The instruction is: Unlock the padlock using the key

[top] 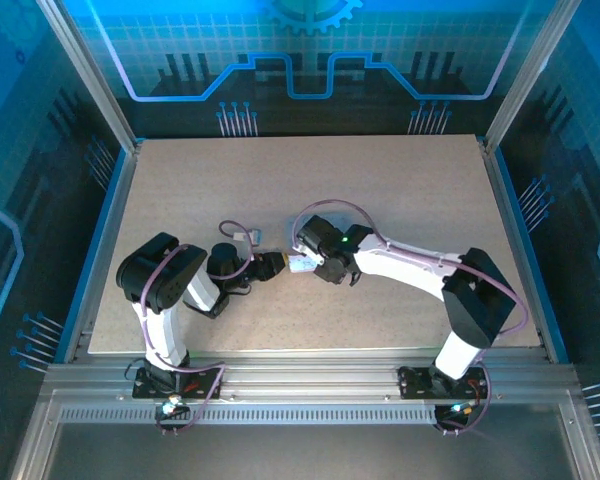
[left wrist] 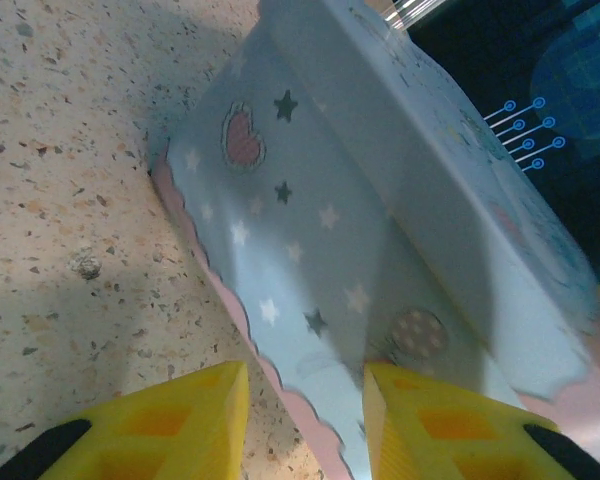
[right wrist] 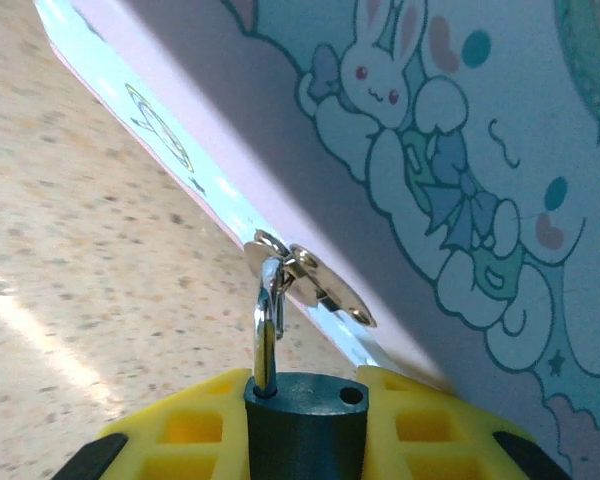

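The padlock (right wrist: 300, 435) has a dark body that sits clamped between the yellow fingers (right wrist: 195, 425) of my right gripper (right wrist: 300, 400), which is shut on it. Its silver shackle (right wrist: 266, 330) is hooked through the hasp (right wrist: 315, 285) of the pale tin (right wrist: 460, 150). One shackle leg is out of its hole (right wrist: 351, 395). My left gripper (left wrist: 305, 420) is open and straddles the tin's pink scalloped edge (left wrist: 315, 425). In the top view both grippers (top: 270, 266) (top: 318, 264) meet at the tin (top: 300, 263) mid-table. The key is hidden.
The speckled table (top: 400, 190) stretches behind and beside the arms. A loop of cable (top: 235, 232) lies near the left wrist. Metal frame rails (top: 310, 380) run along the near edge.
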`<action>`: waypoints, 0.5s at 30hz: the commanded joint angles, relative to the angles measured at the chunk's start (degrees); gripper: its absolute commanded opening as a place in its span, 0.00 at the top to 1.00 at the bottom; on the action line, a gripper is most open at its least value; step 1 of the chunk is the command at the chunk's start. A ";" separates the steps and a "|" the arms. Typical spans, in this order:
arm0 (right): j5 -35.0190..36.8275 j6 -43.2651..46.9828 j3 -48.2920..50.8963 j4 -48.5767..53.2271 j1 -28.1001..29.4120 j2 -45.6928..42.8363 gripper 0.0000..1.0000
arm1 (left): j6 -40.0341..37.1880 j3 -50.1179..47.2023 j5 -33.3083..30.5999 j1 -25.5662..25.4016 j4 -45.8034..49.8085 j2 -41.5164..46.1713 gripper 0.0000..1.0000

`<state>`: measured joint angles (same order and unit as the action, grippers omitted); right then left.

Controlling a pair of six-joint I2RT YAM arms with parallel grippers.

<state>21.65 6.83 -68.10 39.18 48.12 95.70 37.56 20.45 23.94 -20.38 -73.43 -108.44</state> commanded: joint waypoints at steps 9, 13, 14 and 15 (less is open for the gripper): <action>-9.30 3.19 0.16 1.34 -1.89 -0.19 1.00 | -0.64 2.01 2.56 0.43 -0.10 0.07 0.65; -10.40 2.94 0.48 0.46 -1.89 0.30 1.00 | -0.71 2.10 2.82 0.43 0.01 0.33 0.65; -10.83 2.93 0.66 -0.07 -1.90 0.28 1.00 | -0.75 2.01 2.86 0.43 0.02 0.41 0.65; -11.52 2.93 0.85 -0.45 -1.89 0.34 1.00 | -0.88 2.08 2.86 0.43 0.10 0.38 0.65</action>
<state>15.40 8.88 -68.05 39.64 46.41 95.22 37.56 21.28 24.53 -20.34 -72.47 -108.44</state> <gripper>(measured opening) 0.227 0.355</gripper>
